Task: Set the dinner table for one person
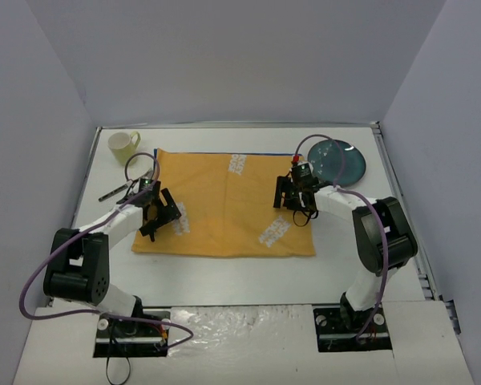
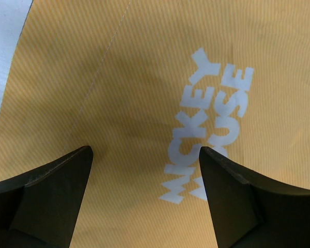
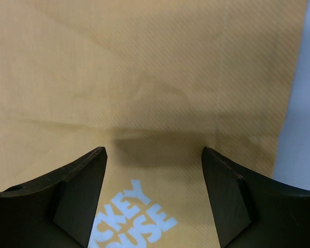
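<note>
Over the mat (image 1: 224,208), both arms hang low, one at each short side. The left gripper (image 2: 144,155) stands wide with only printed cloth between its jaws; the right gripper (image 3: 154,155) is also spread and empty, over a creased patch near the mat's right edge. The table (image 1: 224,277) carries everything. The mat lies flat across its middle, a cup (image 1: 123,145) stands in the far left corner, a plate (image 1: 337,160) lies at the far right just off the mat, and what looks like cutlery (image 1: 116,192) lies on bare table beside the mat's left edge.

As I judge it, the mat is placed and the plate, cup and cutlery are not yet on it.

The main risk is the cloth itself. Both grippers sit close above it, so a fingertip moving sideways without lifting could catch a crease and drag or bunch the mat. The plate is shallow and lies flat, so a pinch on its rim may slip or tip it. The cutlery is thin and low, and fingers could scrape the table and push it away. The left arm's cable loops near the cutlery and may snag it on a swing.
</note>
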Action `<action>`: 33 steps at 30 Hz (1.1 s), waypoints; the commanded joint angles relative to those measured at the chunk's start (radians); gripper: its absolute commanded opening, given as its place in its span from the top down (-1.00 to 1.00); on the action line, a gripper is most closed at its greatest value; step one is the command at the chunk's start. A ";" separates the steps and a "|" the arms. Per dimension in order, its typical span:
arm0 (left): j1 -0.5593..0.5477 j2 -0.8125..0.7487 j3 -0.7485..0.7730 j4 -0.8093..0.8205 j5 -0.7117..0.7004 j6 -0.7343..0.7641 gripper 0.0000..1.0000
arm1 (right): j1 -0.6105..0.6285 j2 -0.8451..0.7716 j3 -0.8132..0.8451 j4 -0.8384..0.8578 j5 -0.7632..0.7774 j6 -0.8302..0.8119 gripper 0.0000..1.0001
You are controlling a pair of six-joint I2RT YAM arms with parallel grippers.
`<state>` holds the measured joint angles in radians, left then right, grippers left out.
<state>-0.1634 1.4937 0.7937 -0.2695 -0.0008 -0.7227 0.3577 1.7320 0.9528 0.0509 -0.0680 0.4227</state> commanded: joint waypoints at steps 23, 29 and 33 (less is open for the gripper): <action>-0.165 -0.179 -0.024 -0.083 -0.082 -0.165 -0.65 | -0.178 -0.188 0.072 -0.054 -0.045 -0.056 -0.50; -0.165 -0.288 0.071 -0.212 -0.149 -0.039 -0.66 | -0.163 -0.339 -0.009 -0.094 -0.126 0.017 -0.54; -0.166 -0.334 -0.004 -0.202 -0.096 -0.075 -0.61 | -0.163 -0.432 -0.155 -0.087 -0.162 0.147 -0.53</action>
<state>-0.3218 1.2104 0.8138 -0.4179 -0.1046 -0.8192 0.1873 1.3771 0.8982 -0.0104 -0.1650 0.4488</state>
